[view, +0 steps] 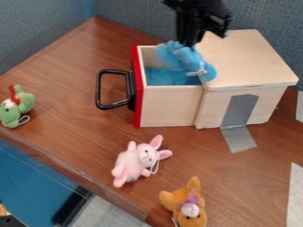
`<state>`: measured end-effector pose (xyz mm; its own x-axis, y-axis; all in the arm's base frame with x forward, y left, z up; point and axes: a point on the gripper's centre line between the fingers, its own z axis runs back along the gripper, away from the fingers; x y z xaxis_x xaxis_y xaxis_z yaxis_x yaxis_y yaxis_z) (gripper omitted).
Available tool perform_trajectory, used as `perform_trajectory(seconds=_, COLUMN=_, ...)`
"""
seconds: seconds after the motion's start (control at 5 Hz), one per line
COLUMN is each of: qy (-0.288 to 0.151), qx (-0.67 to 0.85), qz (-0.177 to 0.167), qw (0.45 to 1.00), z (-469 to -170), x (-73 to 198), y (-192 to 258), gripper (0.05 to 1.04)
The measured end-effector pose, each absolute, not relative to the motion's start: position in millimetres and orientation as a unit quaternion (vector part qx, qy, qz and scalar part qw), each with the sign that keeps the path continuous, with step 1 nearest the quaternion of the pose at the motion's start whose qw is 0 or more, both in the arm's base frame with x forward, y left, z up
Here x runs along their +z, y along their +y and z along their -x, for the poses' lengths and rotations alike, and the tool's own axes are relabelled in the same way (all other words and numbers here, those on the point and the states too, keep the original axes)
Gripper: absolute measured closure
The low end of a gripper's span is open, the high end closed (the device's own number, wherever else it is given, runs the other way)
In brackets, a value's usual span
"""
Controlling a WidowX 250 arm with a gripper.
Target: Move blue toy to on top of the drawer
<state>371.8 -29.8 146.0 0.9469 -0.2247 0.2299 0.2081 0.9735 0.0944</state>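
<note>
Nearest me, an orange plush toy [182, 205] with a purple-and-white face is lying by the brown wood-grain tabletop's [71, 75] front edge. Behind it, a pink plush rabbit [133, 164] is sprawling below the wooden drawer [168, 104], and off to the left a green plush toy [21, 106] with a bit of red is resting near the table's side. The drawer is standing open, its red front [137, 106] facing left and its black handle [99, 91] jutting out over the wood. Beside it, the cabinet's pale lid [248, 57] is rising as a ledge next to the blue plush toy [177, 55], which is lying across the drawer's opening and overlapping the lid's near left edge. Right above, the black gripper [188, 44] is hanging over the toy; whether it is gripping, I cannot tell. Grey tape [239, 115] is running down the cabinet onto the table. Blue-grey fabric partitions [130, 17] are enclosing the back.
</note>
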Motion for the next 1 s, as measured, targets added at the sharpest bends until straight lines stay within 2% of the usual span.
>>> perform_trajectory(seconds=0.4, qy=-0.132, qx=-0.127, qz=-0.034, qw=0.982, z=-421.4, x=140.3, y=-56.4, gripper=0.988)
perform_trajectory(seconds=0.6, qy=-0.128, qx=-0.12, qz=-0.032, qw=0.984, z=-427.9, x=136.2, y=-57.9, gripper=0.964)
perform_trajectory(seconds=0.8, qy=-0.13, qx=-0.099, qz=-0.031, qw=0.986, z=-430.5, x=146.0, y=-57.4, gripper=0.77)
perform_trajectory(seconds=1.0, qy=-0.131, qx=-0.089, qz=-0.043, qw=0.986, z=-432.1, x=169.1, y=-54.2, gripper=0.476)
